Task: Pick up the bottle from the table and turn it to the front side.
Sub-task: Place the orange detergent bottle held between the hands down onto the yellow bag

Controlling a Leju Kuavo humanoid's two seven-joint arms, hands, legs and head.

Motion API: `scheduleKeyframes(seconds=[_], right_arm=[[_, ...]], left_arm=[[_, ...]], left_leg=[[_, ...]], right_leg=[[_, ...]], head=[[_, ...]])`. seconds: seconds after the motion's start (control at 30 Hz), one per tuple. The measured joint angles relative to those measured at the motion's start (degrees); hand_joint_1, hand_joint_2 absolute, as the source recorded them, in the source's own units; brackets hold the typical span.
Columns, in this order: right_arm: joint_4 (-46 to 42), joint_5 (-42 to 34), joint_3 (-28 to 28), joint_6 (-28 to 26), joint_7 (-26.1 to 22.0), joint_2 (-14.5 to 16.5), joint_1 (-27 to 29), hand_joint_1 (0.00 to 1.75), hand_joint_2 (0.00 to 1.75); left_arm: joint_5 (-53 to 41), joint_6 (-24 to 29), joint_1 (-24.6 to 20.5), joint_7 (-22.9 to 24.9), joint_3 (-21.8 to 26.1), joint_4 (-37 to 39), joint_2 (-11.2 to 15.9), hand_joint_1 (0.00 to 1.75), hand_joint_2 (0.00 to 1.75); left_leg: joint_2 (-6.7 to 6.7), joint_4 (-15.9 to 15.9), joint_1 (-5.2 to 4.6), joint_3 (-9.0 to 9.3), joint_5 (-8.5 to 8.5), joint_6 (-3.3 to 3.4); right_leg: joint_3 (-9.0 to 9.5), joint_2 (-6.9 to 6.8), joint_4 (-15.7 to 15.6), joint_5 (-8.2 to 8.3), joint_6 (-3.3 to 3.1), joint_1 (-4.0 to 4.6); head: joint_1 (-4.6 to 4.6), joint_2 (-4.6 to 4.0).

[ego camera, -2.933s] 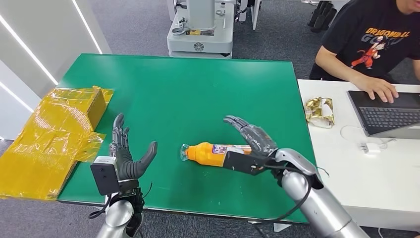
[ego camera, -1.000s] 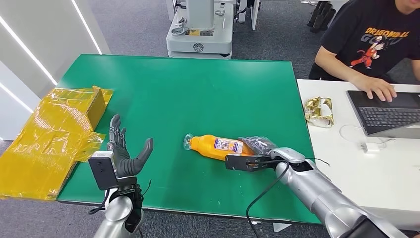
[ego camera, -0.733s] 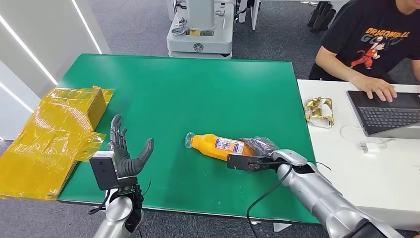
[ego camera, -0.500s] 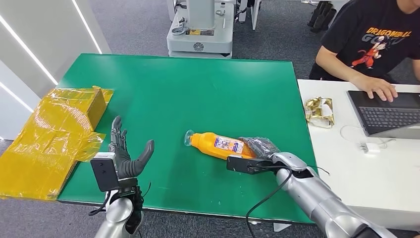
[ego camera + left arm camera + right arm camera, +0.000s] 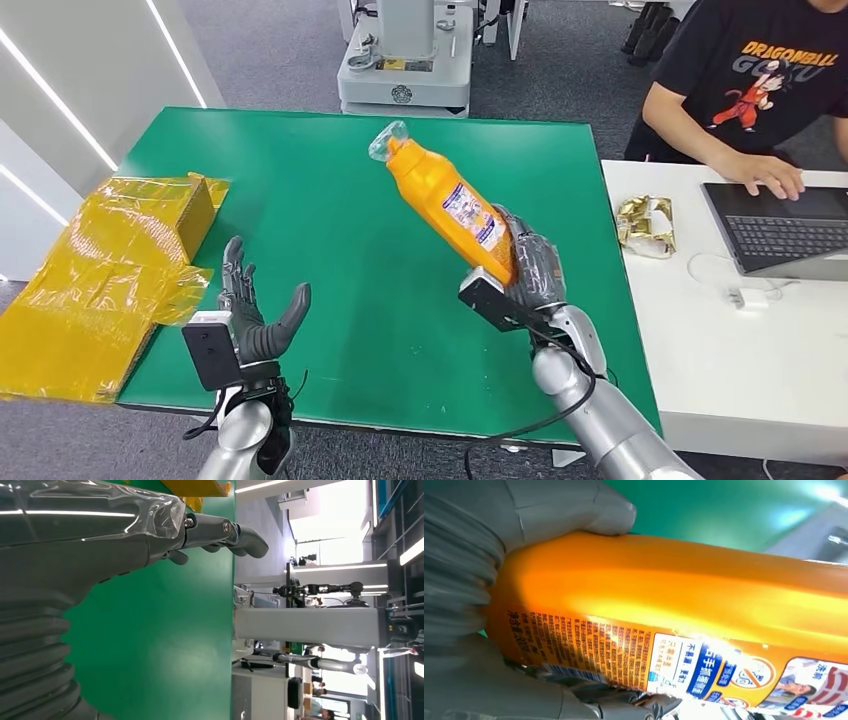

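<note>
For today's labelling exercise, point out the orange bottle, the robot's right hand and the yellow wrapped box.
orange bottle [image 5: 452,203], head view, on its label.
right hand [image 5: 533,268], head view, on the fingers wrapped round the bottle's base.
yellow wrapped box [image 5: 180,213], head view, on its top face.

The bottle's [image 5: 448,207] base is buried in the right hand [image 5: 532,268]. The label's [image 5: 704,666] small print is too fine to read, and the frame edge cuts it off.

The head camera is looking down from high over the green table [image 5: 330,200] — both wrist cameras are sitting close behind their robot hands, sharing that green surface.
</note>
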Motion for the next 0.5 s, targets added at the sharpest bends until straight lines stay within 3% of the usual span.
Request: scheduleKeyframes(seconds=[0.17, 0.5], right_arm=[[-3.4, -3.2, -1.5, -2.5, -5.8, 0.9, 3.5, 1.75, 1.75], [-6.4, -3.4, -1.1, 1.4, -3.5, 1.5, 6.8, 1.75, 1.75]], left_arm=[[1.6, -1.8, -1.7, -0.7, -1.5, 0.4, 0.0, 0.00, 1.75], [2.8, -9.4, -6.8, 4.0, -5.0, 2.3, 0.1, 0.00, 1.75]], left_leg=[[-0.03, 0.0, 0.00, -0.01, 0.00, 0.00], [-0.01, 0.0, 0.00, -0.04, 0.01, 0.01]], right_leg=[[0.00, -0.02, 0.0, 0.00, 0.00, 0.00], [-0.03, -0.01, 0.0, 0.01, 0.00, 0.00]], head=[[0.01, 0.00], [0.00, 0.00]])
